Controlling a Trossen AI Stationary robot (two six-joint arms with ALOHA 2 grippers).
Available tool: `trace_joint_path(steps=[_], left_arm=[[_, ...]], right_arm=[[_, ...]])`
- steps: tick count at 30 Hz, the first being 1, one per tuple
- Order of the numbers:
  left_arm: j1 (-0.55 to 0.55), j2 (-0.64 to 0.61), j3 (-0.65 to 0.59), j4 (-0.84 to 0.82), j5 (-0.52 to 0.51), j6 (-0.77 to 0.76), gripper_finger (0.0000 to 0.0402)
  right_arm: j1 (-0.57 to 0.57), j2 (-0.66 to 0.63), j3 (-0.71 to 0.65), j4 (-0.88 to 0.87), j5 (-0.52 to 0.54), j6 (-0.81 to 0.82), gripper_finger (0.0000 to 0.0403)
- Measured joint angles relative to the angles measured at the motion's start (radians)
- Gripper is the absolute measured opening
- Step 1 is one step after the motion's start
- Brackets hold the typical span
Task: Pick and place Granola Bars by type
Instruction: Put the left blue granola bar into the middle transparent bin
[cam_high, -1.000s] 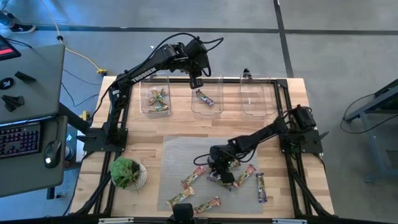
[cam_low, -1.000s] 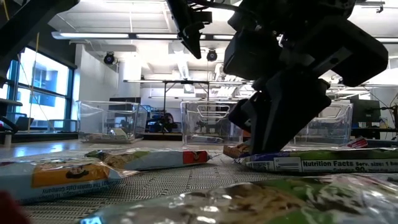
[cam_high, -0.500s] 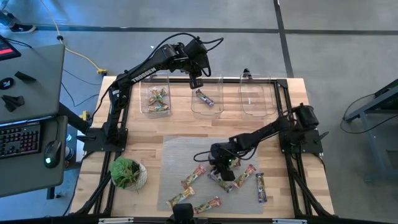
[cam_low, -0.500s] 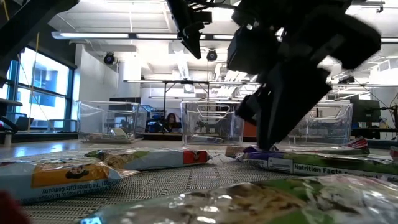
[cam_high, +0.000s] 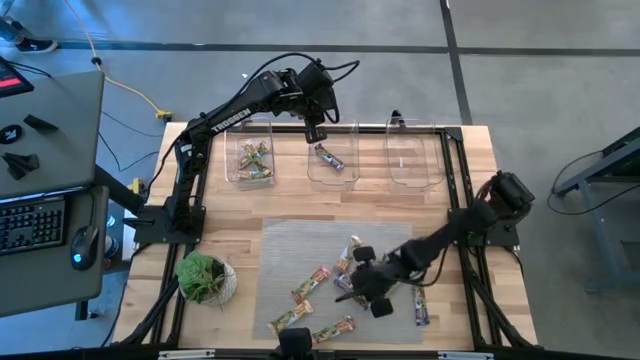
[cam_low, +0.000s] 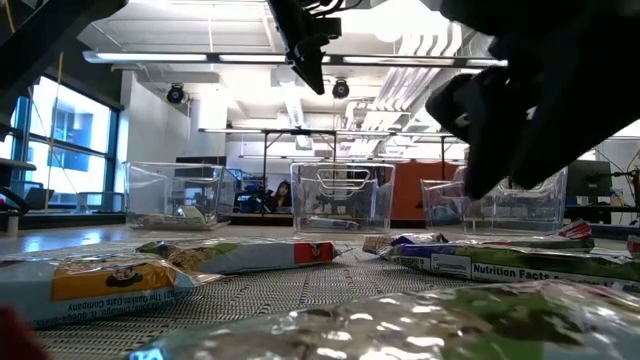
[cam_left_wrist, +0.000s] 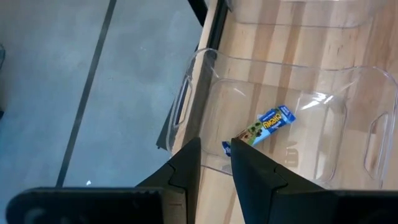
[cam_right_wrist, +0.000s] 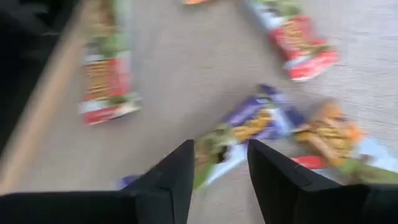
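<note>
Right gripper (cam_high: 378, 300) parted, empty — above purple bar (cam_right_wrist: 249, 127) on mat (cam_high: 290, 250).

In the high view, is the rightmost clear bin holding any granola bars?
No. The rightmost clear bin shows only bare wood through it, while the middle bin holds one bar and the left bin several.

open right tool (cam_right_wrist: 219, 171) above scattered granola bars (cam_right_wrist: 252, 127).

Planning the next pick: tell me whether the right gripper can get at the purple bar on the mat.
Probably yes: the right gripper hovers open just above the purple bar, nothing between them, though neighbouring bars crowd it.
</note>
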Motion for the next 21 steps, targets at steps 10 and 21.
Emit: trace_joint_path(steps=[10,21], left_arm=[[0.000,0.000,0.000,-0.016,0.000,-0.027,0.0083],[0.000,0.000,0.000,-0.018,0.000,-0.031,0.0083]], right_arm=[[0.053,0.082,0.000,0.103,0.073,0.194,0.0136],[0.066,0.082,0.000,-0.004,0.141,0.177,0.0136]])
